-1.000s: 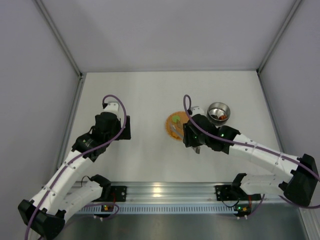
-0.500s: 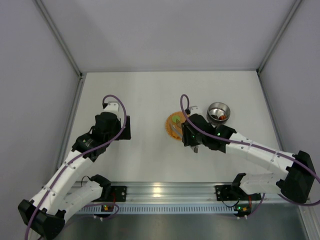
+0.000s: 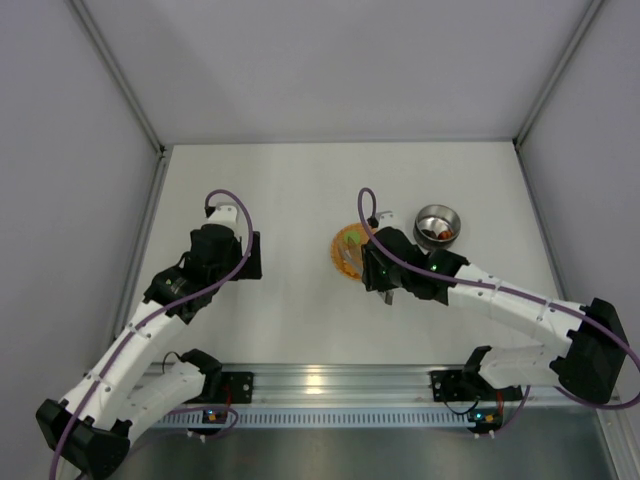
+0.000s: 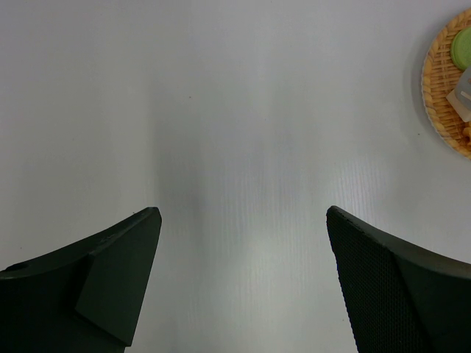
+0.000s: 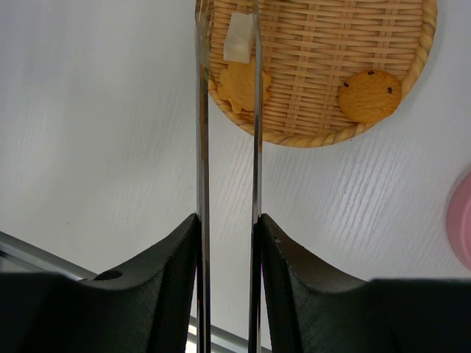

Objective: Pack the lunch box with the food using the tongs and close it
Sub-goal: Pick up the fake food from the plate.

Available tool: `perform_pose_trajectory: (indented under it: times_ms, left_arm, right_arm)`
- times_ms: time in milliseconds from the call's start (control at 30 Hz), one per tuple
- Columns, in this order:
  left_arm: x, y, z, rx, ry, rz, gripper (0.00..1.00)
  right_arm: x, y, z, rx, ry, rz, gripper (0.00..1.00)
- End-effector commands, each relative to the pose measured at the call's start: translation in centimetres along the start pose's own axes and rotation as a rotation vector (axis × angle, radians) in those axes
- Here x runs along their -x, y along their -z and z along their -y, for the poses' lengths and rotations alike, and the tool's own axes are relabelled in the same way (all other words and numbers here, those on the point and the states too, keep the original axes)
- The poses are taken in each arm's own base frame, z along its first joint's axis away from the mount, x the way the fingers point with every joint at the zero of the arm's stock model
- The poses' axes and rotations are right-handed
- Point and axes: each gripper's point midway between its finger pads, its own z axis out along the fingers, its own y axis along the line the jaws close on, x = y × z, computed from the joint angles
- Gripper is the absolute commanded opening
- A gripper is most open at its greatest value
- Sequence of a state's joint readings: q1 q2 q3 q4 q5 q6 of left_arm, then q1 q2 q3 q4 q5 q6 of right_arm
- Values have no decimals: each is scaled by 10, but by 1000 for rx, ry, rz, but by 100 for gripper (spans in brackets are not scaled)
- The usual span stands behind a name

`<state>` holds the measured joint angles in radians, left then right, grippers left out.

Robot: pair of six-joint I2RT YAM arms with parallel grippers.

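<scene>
Tongs (image 5: 202,147) are clamped between the fingers of your right hand (image 5: 228,220), the two slim arms squeezed almost parallel with a narrow gap between them. Your white counter (image 3: 290,190) carries everything. Your right arm reaches from its base at the near right, leftward across the counter, with its wrist over the near edge of the orange woven plate (image 5: 324,44). Your left arm is bent at the elbow; your left hand (image 4: 241,220) hangs with its fingers wide apart over bare counter, well apart from the plate. The lunch box (image 3: 422,220) stands just right of the plate, beyond the right hand, with red-brown pieces (image 3: 441,236) inside. Its pink lid (image 5: 462,220) shows at the right edge of the right wrist view. Over the plate's rim, a white piece (image 5: 238,37) and an orange piece (image 5: 239,84) lie between the tong arms, and a speckled cookie (image 5: 370,95) lies to their right. You cannot tell whether the tips touch any food.
</scene>
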<state>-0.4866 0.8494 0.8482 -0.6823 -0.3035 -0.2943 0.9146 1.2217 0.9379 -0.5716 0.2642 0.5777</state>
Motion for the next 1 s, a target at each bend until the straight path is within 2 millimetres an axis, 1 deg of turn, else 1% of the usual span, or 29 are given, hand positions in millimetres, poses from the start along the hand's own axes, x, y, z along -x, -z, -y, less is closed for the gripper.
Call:
perform_pose_trajectory:
  times_ms: [0,533,667,833,967]
  left_arm:
    - [1,-3,1,2,7,8,99]
    - [2,-2,1,1,8,12,99]
    - [1,-2,1,0,7,11,99]
    - [1,-2,1,0,7,11,99]
    - [1,-2,1,-1,7,12,99]
  right_arm:
    - [17,6,-18,51,-14,63,36]
    - [8,3,-15,35,0,43,36]
    - [7,2,-8,1,3,46,37]
    - [4,2,-5,-8,1,42,37]
    - [1,0,-7,4,4,34,37]
